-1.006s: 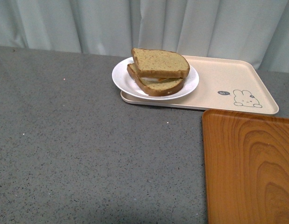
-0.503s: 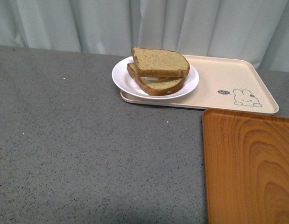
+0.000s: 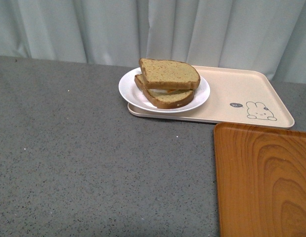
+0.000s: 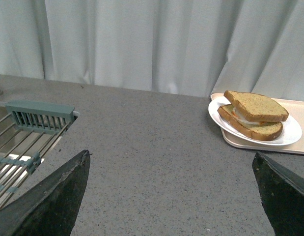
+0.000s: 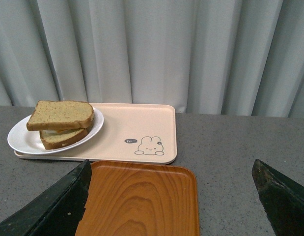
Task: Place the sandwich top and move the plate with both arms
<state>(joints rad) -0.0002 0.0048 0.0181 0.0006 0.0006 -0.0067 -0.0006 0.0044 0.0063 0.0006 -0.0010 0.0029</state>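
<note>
The sandwich top (image 3: 168,73), a tan speckled slice with brown crust, lies on a second slice with egg on the round white plate (image 3: 132,85). The same sandwich top (image 4: 255,105) (image 5: 61,114) and plate (image 4: 289,135) (image 5: 21,139) appear in both wrist views. No arm appears in the front view. My left gripper (image 4: 171,196) is open over bare grey counter, well short of the plate. My right gripper (image 5: 171,201) is open above the orange tray, away from the plate.
The plate rests on the left end of a beige rabbit-print tray (image 3: 241,94) (image 5: 142,125). An orange wood-grain tray (image 3: 264,180) (image 5: 139,201) lies at the front right. A metal rack with a grey-green part (image 4: 39,118) sits by the left arm. White curtains hang behind the grey counter (image 3: 83,158).
The front view has shifted slightly, so the plate, sandwich and trays sit a little lower in the picture. Nothing on the counter has moved relative to anything else.
</note>
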